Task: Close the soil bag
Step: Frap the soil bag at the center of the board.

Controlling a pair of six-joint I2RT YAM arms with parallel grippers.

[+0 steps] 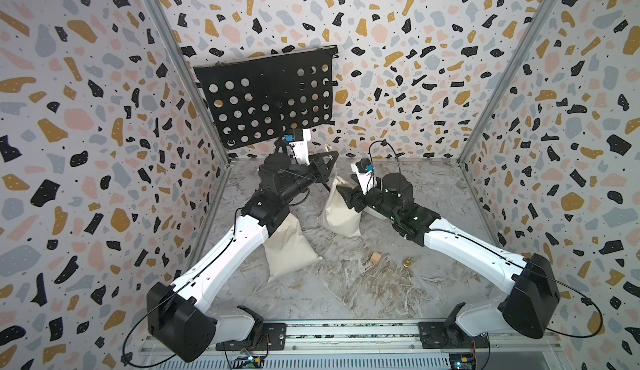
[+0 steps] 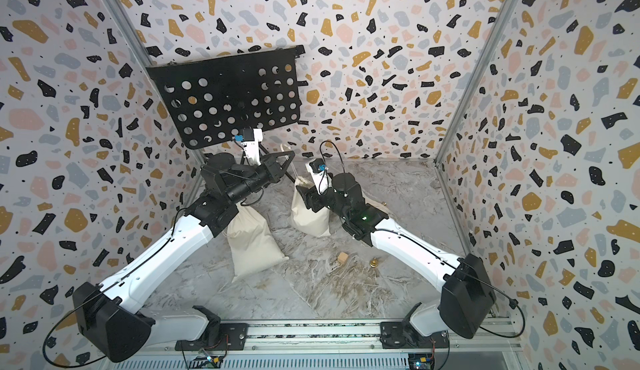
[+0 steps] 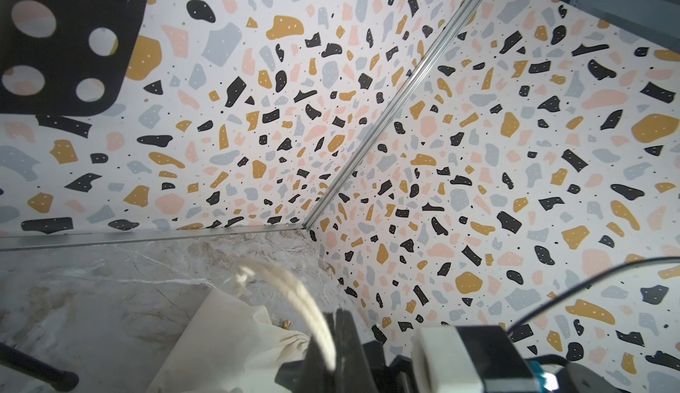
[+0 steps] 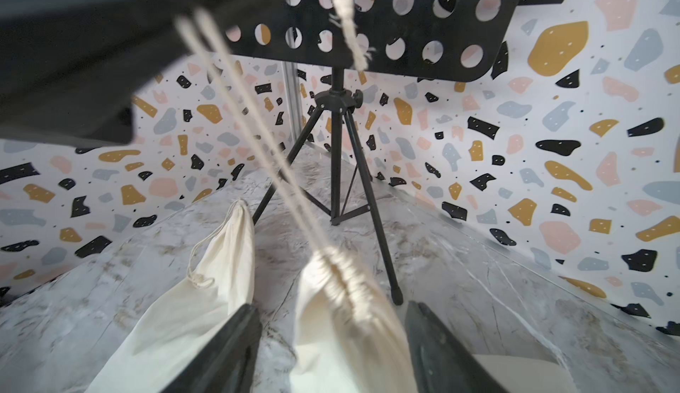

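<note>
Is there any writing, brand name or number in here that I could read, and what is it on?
No text here can be read.
White camera housing on the right arm: small dark marks, too small to read.
Soil bag, other bag, stand, block: no print visible.

I count three drawstring cloth bags [image 1: 291,247] [image 1: 337,212] [image 2: 375,205], the third mostly hidden under my right arm, one black music stand [image 1: 266,101], one wooden cube [image 1: 375,257] and one small brass piece [image 1: 407,263].
</note>
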